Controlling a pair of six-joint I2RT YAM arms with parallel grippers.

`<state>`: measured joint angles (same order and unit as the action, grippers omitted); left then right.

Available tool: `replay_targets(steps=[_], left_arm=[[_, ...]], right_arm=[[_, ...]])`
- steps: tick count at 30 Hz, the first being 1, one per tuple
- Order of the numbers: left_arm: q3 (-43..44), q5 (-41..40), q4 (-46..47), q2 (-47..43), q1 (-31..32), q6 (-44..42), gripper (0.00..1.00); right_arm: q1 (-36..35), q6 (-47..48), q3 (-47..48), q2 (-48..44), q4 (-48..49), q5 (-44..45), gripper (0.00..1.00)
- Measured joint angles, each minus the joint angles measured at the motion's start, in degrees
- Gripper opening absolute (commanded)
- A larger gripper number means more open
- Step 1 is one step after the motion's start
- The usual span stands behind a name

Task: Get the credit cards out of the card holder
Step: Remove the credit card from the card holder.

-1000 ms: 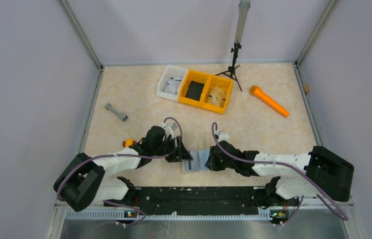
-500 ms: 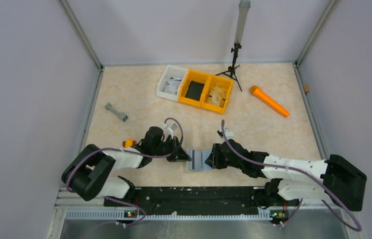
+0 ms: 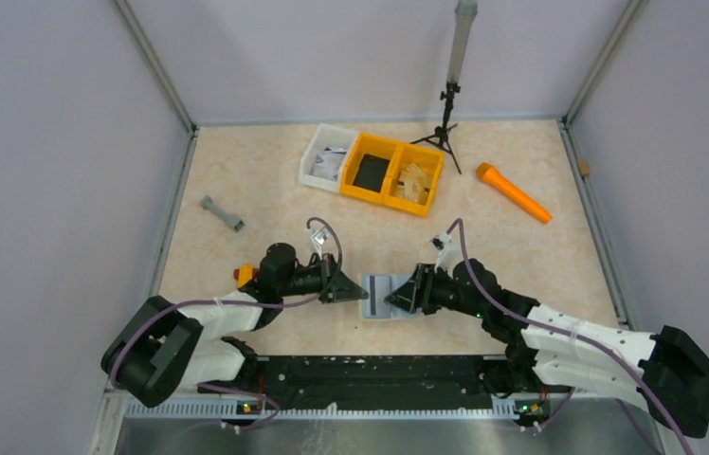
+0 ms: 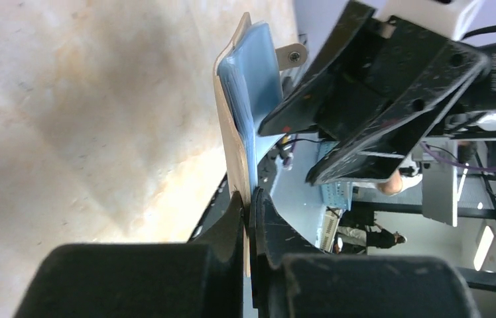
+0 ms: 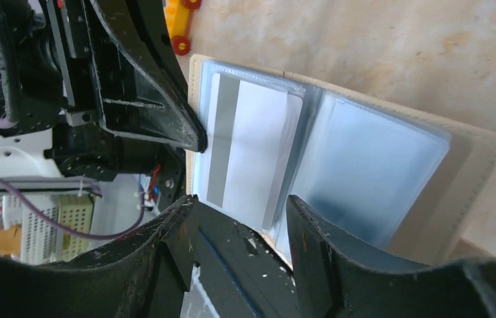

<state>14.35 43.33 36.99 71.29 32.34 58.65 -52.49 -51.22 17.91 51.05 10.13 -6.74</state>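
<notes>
The card holder (image 3: 384,296) is held open in the air close to the table's near edge, about midway along it, between the two arms. The left gripper (image 4: 250,199) is clenched on the holder's outer edge, pinching the beige cover and the clear sleeves together. The right gripper (image 5: 242,207) has its fingers spread and grasps nothing. It is poised at the near side of the sleeve that shows a white card (image 5: 248,152) with a grey stripe.

What worries me is that the left's hold is only on a thin strip of that edge. If the right tugs hard, the cover could slide out of the pinch, or the whole holder could swing in the air instead of giving up the card. The pinch also sits right beside the card's striped end — should it catch the card itself, the card won't slide at all. The right's fingers could also close on sleeve plastic as well as card — then both come away together, or the slick plastic slips free. The loose right-hand half may flop over too and cover the sleeve.
</notes>
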Motion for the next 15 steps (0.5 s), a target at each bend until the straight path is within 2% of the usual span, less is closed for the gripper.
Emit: replay_targets(steps=[15], left_arm=[[-0.94, 2.38, 4.94, -9.75, -0.44, 5.35, 0.00]], right_arm=[[3.15, -5.01, -2.23, 0.02, 13.25, -10.95, 0.54]])
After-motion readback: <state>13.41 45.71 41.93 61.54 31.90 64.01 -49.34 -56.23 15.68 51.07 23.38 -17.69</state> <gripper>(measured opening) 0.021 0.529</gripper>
